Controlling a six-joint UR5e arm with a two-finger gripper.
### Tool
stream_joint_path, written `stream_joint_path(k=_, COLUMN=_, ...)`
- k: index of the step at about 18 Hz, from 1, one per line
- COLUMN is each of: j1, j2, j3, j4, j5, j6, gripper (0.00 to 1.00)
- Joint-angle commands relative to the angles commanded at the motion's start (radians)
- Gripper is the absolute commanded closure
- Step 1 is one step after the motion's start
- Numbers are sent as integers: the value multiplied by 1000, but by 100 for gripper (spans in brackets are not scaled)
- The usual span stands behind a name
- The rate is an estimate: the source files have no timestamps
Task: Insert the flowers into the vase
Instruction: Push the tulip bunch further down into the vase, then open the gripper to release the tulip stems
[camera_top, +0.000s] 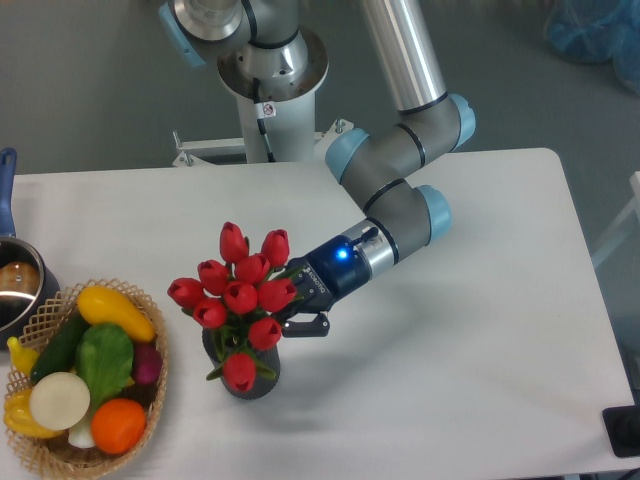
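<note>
The flowers (240, 297), a bunch of red tulip buds with green stems and leaves, stand over the vase (265, 381), their stems reaching down into its mouth. One bud hangs in front of the vase's dark grey wall. The vase sits on the white table left of centre, near the front. My gripper (291, 317) comes in from the right at a slant and is shut on the flowers just above the vase's rim. One dark finger (308, 326) shows below the buds; the other is hidden behind them.
A wicker basket (152, 402) of vegetables stands at the front left, close to the vase. A metal pot (14, 292) with a blue handle (6, 180) sits at the left edge. The robot base (270, 90) is behind the table.
</note>
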Motion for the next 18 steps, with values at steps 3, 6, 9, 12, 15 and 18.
stream_joint_path(k=3, j1=0, j2=2, j3=-2, j4=2, j5=49, j6=3, gripper=74)
stream_joint_path(k=6, j1=5, j2=3, j3=-8, j4=2, j5=49, j6=3, gripper=74)
stream_joint_path(k=9, j1=5, j2=2, j3=-14, j4=2, j5=51, j6=5, gripper=74)
stream_joint_path(k=12, j1=3, j2=2, j3=-14, j4=2, j5=51, j6=5, gripper=74)
stream_joint_path(k=15, j1=2, j2=-6, j3=-15, j4=2, j5=51, j6=23, gripper=74)
stream_joint_path(k=18, j1=0, j2=-8, j3=-14, j4=2, j5=51, j6=25, gripper=73)
